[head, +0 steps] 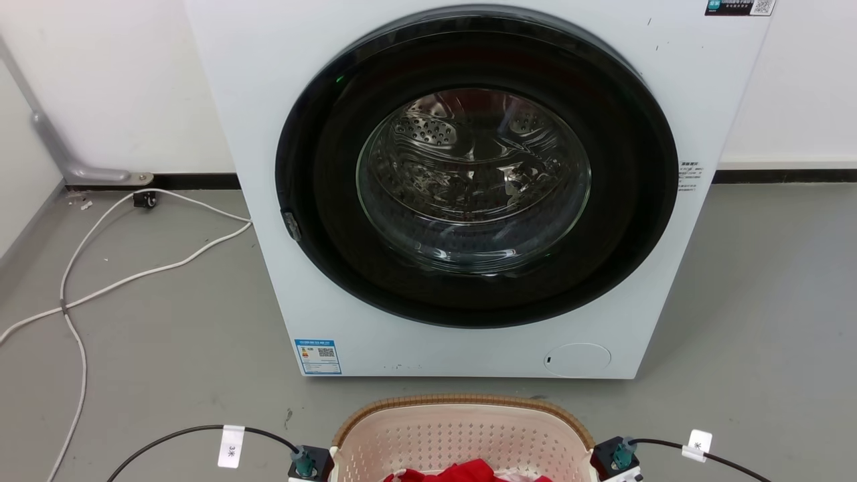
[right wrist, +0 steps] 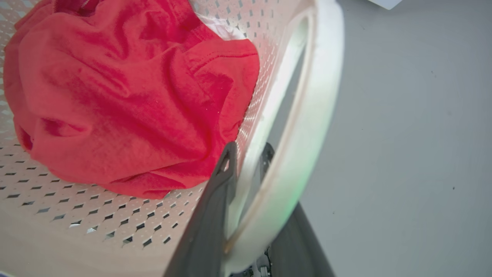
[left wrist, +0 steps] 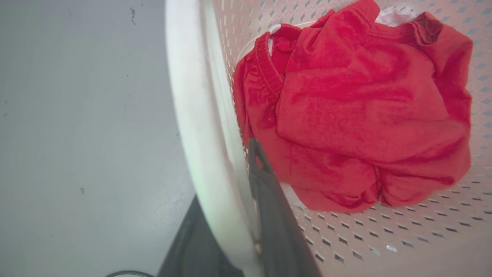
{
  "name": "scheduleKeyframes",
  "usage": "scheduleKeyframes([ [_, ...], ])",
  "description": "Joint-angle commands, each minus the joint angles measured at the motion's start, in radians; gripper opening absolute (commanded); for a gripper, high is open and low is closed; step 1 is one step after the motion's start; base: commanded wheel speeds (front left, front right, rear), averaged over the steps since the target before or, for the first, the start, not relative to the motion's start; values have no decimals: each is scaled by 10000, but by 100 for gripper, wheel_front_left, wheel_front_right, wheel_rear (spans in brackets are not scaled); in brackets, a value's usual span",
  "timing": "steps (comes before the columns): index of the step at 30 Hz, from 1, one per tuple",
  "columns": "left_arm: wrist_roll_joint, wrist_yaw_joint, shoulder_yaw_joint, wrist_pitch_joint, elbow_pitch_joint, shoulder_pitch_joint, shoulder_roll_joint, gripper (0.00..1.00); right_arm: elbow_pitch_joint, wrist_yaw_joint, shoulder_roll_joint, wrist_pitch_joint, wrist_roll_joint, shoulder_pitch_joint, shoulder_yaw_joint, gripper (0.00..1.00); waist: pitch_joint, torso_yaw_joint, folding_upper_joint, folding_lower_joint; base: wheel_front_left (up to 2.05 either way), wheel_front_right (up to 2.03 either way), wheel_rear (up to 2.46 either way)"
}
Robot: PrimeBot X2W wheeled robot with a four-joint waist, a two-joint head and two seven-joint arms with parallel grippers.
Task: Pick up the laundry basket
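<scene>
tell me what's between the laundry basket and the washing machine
Just a strip of bare grey floor, seen in the head view; the laundry basket sits short of the washing machine.

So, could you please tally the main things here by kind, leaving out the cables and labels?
washer: 1
basket: 1
red garment: 1
grippers: 2 (left gripper, right gripper)
Total: 5

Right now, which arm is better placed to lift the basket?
Neither alone, I'd judge: left gripper and right gripper each straddle a white handle of the laundry basket. Lift with both.
</scene>
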Motion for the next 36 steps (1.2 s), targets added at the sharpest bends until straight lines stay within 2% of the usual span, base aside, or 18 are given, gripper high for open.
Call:
scheduleKeyframes([
  [1, -29, -64, -70, -136, -60, -35, -6, 0, 25, 115, 7, -31, 15, 51, 156, 0, -12, 4, -1, 0, 0, 0, 0],
  [36, -1163, -63, -1082, -474, 305, -76, 98, 0, 439, 115, 111, -277, 1289, -156, 1465, 0, -125, -66, -1, 0, 0, 0, 0],
])
